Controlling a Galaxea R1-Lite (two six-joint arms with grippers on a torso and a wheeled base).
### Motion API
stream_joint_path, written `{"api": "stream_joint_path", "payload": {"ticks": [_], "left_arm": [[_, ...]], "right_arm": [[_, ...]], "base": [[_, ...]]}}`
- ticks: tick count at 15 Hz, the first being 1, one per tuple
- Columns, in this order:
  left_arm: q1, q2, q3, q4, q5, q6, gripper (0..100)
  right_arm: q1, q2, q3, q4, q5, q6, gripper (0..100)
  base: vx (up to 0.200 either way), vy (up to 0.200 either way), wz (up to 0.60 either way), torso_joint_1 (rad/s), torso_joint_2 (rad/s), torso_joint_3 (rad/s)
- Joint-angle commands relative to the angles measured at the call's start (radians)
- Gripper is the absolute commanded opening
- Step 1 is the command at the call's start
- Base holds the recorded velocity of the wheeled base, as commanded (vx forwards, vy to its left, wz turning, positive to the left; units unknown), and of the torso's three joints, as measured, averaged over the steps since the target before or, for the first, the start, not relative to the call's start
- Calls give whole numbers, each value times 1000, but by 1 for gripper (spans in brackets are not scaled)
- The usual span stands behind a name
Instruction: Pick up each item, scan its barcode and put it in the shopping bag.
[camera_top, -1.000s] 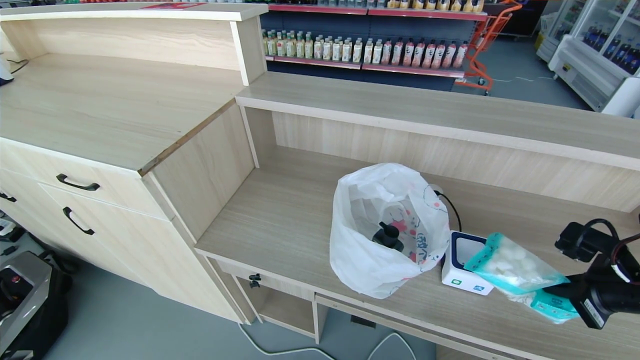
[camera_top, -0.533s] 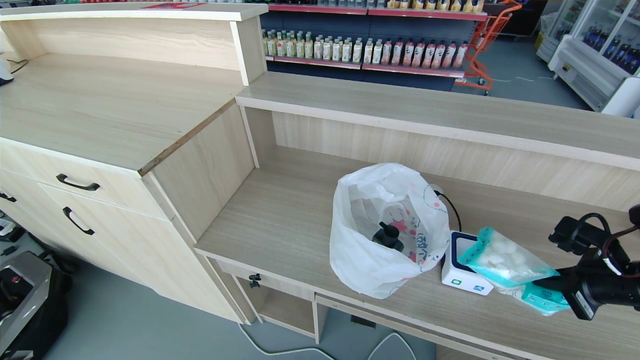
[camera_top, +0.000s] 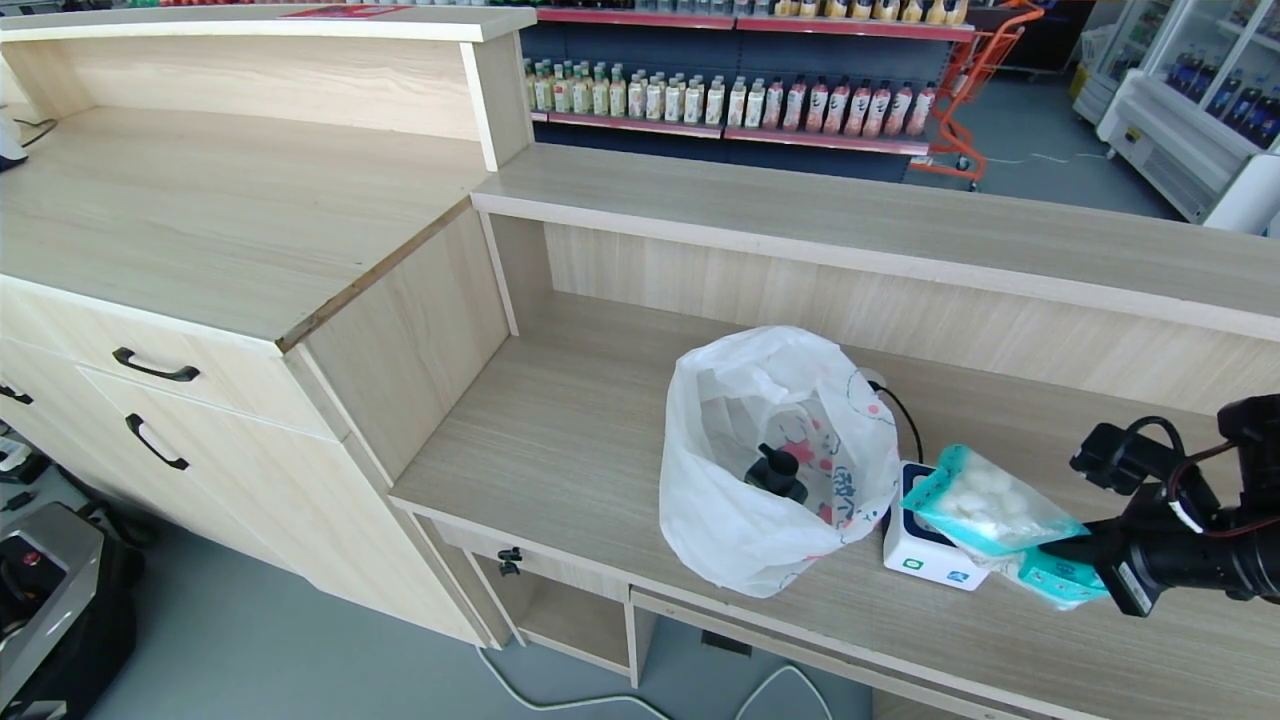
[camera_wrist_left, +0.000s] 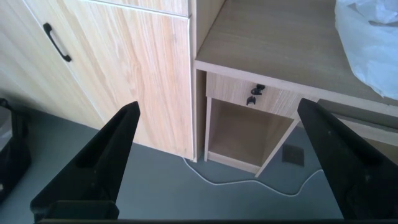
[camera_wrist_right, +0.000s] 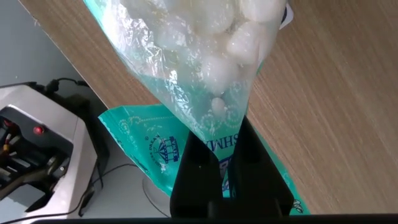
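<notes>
My right pincer (camera_top: 1055, 548) was clamped on one end of a teal-edged clear packet of white cotton balls (camera_top: 985, 505), holding it tilted with its far end over the white barcode scanner (camera_top: 925, 565) on the counter (camera_top: 570, 440). Just beside the scanner stood the open white shopping bag (camera_top: 720, 530), a black pump bottle (camera_top: 775, 472) inside. My left pincer (camera_wrist_left: 219, 104) hung spread wide and empty, high in front of the counter's edge.
</notes>
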Motion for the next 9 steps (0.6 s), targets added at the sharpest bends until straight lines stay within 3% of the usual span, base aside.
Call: {"api": "stream_joint_path", "payload": {"ticks": [1,9], "left_arm": [[0,0,0,0,0,1,100],[0,0,0,0,0,1,100]], "right_arm": [[5,21,-5,0,18,2,0],[28,-32,-10,-22,37,5,0]], "base": [[0,0,0,0,0,0],[0,0,0,0,0,0]]}}
